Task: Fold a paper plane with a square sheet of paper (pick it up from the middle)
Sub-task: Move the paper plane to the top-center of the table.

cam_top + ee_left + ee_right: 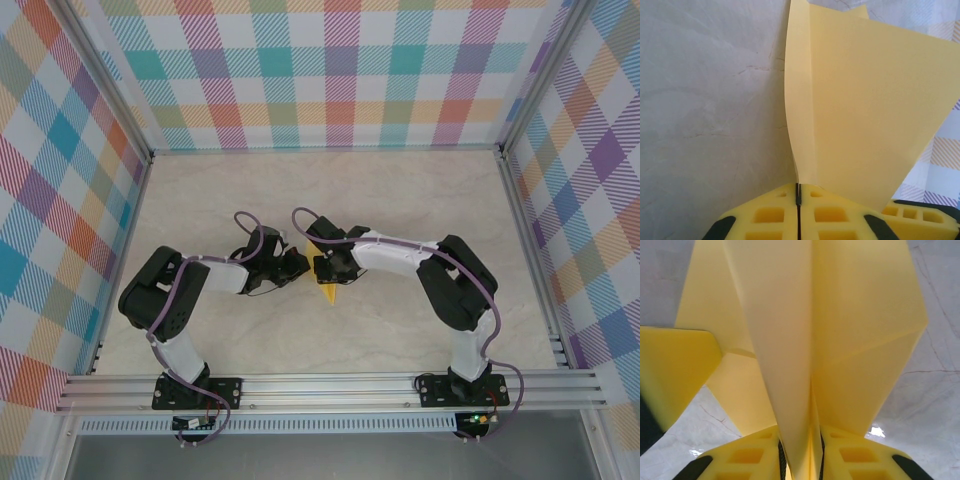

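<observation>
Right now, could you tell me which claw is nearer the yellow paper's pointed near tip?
Right. The right claw grips the yellow paper just beyond its pointed tip; the left claw grips it farther left.

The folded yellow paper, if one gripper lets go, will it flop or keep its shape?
Probably light and thin: the paper bows along its edge above the left gripper. Its creases, seen above the right gripper, should stiffen it somewhat lengthwise. It would likely crumple if squeezed or pulled hard.
</observation>
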Tool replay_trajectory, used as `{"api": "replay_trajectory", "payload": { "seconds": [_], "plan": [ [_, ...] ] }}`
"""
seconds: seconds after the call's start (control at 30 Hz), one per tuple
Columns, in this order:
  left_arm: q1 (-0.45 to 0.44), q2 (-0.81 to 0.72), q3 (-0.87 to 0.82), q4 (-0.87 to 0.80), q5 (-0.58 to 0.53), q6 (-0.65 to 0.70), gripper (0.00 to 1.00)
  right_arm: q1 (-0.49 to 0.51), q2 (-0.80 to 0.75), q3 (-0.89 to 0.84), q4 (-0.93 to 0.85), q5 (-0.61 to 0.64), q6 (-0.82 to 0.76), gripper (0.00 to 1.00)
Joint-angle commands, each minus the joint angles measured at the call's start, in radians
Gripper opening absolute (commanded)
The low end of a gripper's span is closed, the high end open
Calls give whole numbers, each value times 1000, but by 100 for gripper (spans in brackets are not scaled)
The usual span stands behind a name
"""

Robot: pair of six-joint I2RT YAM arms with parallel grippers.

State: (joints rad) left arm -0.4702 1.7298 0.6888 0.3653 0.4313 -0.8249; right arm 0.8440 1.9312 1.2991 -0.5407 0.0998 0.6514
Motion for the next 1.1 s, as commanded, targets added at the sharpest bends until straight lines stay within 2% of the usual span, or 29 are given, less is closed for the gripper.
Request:
{"api": "replay_trajectory", "payload": {
  "seconds": [0.0,0.1,0.3,0.4,0.77,0.9,1.07],
  "plan": [
    [14,-93,-17,-31,-34,-11,17,12,35,32,-26,21,22,21],
    [26,-180,-20,-136,-105,-8,28,15,41,37,-32,32,26,21],
    [71,-332,-40,-346,-287,-5,41,27,57,51,-37,61,46,20],
    [95,-366,-48,-397,-311,-5,45,34,69,61,-52,83,60,17],
    [117,-407,-2,-614,-453,5,80,42,51,68,-77,127,94,3],
    [131,-412,14,-683,-490,21,91,38,34,115,-104,176,63,3],
    [151,-418,31,-720,-493,35,99,-4,57,219,-133,201,-16,3]
  ]
}}
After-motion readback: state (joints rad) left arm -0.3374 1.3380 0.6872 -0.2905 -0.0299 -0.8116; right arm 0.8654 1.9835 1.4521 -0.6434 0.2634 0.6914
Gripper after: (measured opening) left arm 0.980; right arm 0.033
